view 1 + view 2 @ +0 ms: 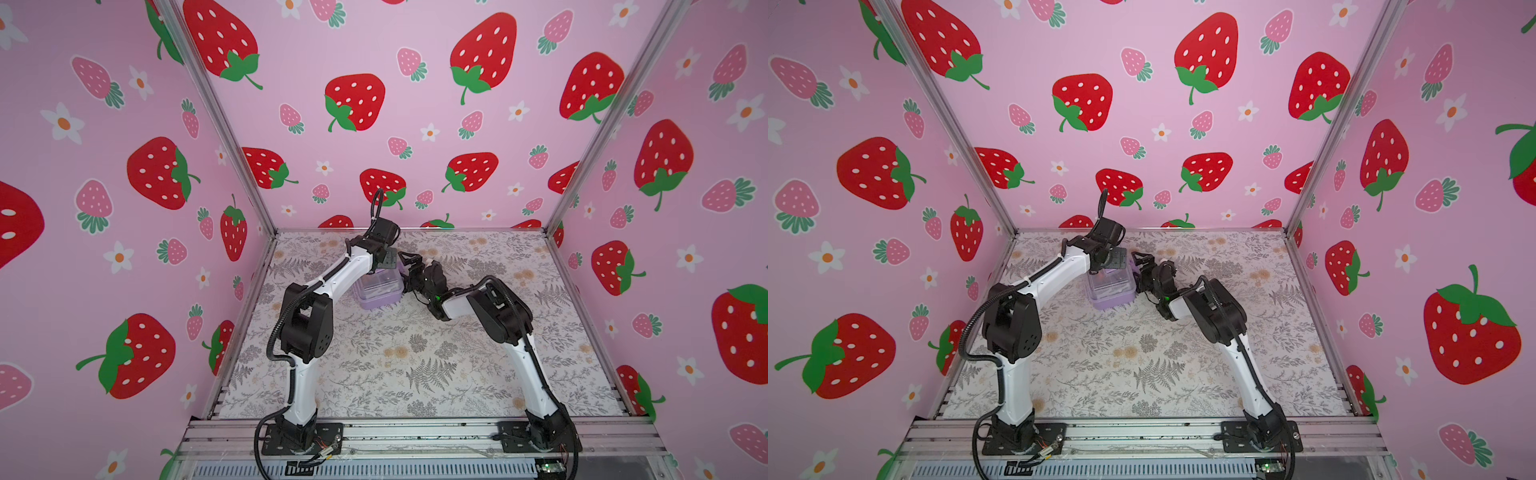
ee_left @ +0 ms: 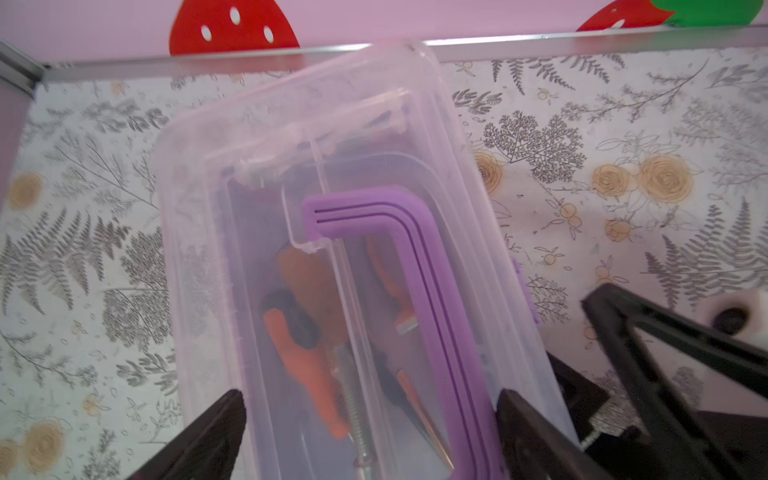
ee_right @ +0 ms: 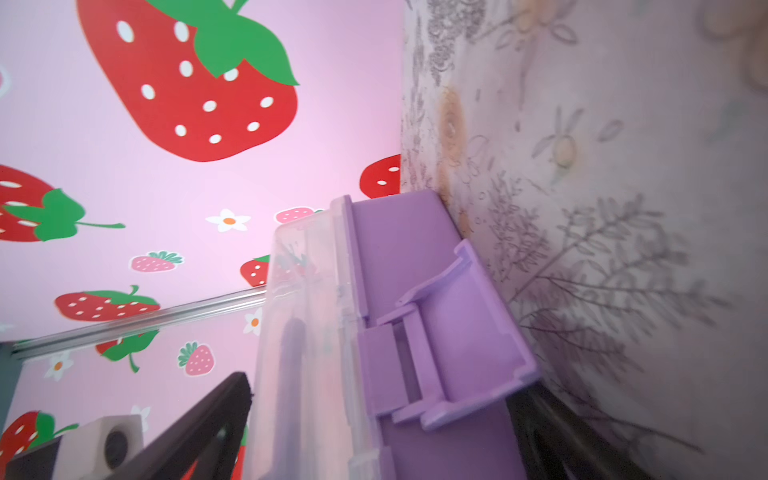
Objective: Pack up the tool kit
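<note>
The tool kit, a lilac case with a clear lid, lies on the floral mat near the back. Its lid is down, with the purple handle flat on top. Orange-handled tools show through the lid. My left gripper hovers over the far end, open wide, its fingers straddling the raised middle of the lid. My right gripper is at the case's right side, open, with one finger over the lid and the other low by the base. The purple latch sticks out from that side wall.
The floral mat covers the table. An aluminium rail and the pink strawberry back wall stand just behind the case. Both arm bases are bolted to the front rail.
</note>
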You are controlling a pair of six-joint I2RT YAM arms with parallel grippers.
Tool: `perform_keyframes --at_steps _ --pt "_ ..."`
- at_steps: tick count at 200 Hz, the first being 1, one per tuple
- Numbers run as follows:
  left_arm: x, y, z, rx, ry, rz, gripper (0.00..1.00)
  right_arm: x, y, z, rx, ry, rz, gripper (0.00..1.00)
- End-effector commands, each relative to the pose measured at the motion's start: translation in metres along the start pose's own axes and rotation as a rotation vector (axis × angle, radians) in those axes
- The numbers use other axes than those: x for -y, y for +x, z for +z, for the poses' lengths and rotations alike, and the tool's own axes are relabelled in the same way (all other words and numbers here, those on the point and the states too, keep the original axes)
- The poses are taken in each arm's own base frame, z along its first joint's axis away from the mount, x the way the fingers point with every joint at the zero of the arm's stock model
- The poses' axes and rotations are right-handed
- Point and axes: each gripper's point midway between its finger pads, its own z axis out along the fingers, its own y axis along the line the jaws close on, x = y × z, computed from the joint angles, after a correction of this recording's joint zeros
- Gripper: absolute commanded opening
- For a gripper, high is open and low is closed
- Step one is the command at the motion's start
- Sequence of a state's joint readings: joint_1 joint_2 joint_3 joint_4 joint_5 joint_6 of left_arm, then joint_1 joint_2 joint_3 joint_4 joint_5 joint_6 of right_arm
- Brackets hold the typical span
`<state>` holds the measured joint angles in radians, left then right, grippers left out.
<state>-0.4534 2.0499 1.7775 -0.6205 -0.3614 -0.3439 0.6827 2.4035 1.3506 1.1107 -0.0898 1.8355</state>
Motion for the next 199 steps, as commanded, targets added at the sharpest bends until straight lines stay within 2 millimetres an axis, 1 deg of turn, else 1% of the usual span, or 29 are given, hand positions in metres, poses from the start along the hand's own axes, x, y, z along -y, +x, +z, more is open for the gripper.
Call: perform_keyframes --at_steps 1,20,37,54,60,103,127,148,171,199 --pt "0.018 0.064 0.017 -0.19 0.043 0.088 0.96 -0.065 0.007 -0.008 -0.053 -0.217 -0.071 0.99" --pt "0.015 0.072 0.02 -0.205 0.036 0.08 0.96 -0.084 0.011 -0.011 -0.085 -0.249 -0.139 0.99" --pt "0.014 0.078 0.022 -0.216 0.031 0.078 0.95 -0.089 0.016 -0.011 -0.112 -0.239 -0.174 0.99" --pt "0.013 0.08 0.021 -0.22 0.031 0.071 0.95 -0.085 0.019 -0.009 -0.137 -0.211 -0.201 1.0" --pt "0.014 0.08 0.021 -0.219 0.032 0.068 0.95 -0.08 0.021 -0.007 -0.151 -0.195 -0.203 1.0" --pt "0.014 0.08 0.017 -0.214 0.044 0.061 0.95 -0.053 0.034 -0.002 -0.215 -0.136 -0.228 0.92" --pt "0.016 0.081 0.017 -0.215 0.054 0.058 0.95 -0.047 0.044 0.003 -0.253 -0.139 -0.233 0.85" --pt "0.017 0.081 0.015 -0.207 0.068 0.056 0.94 -0.046 0.05 0.005 -0.275 -0.15 -0.237 0.77" --pt "0.018 0.082 0.013 -0.203 0.084 0.062 0.94 -0.042 0.05 0.004 -0.279 -0.141 -0.24 0.66" --pt "0.017 0.08 0.011 -0.197 0.088 0.066 0.94 -0.029 0.051 0.004 -0.294 -0.116 -0.23 0.55"
